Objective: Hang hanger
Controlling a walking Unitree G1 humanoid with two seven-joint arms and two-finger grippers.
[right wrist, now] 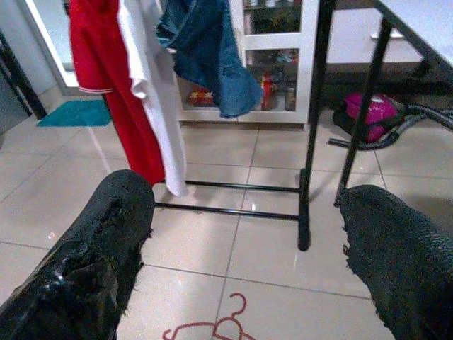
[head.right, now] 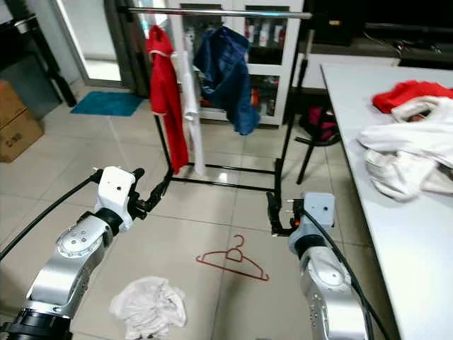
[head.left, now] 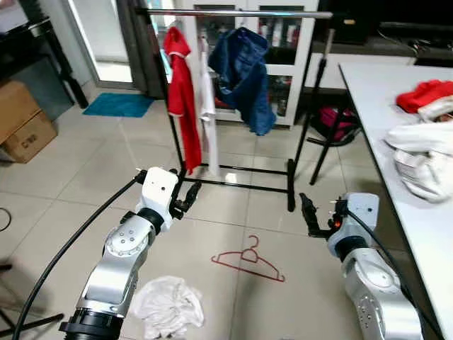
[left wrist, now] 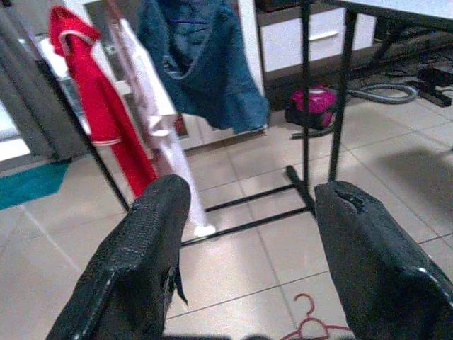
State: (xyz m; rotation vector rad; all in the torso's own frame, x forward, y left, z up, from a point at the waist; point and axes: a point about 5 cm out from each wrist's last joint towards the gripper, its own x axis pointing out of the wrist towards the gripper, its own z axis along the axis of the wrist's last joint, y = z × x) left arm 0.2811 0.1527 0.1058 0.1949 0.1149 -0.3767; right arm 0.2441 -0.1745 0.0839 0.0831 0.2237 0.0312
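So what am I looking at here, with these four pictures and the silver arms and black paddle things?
You are looking through a walking robot's own cameras. The two wide pictures come from its head, looking down at the floor ahead. The silver arms are its own: the left gripper and the right gripper, each with two long black fingers. The other two pictures come from a camera on each wrist, so those paddles are the fingers seen close up. Both grippers are open and hold nothing. On the tiled floor between them lies a red hanger, with a crumpled white cloth nearer the robot. Ahead stands a black clothes rack with red, white and blue garments. The white table on the robot's right carries more clothes.
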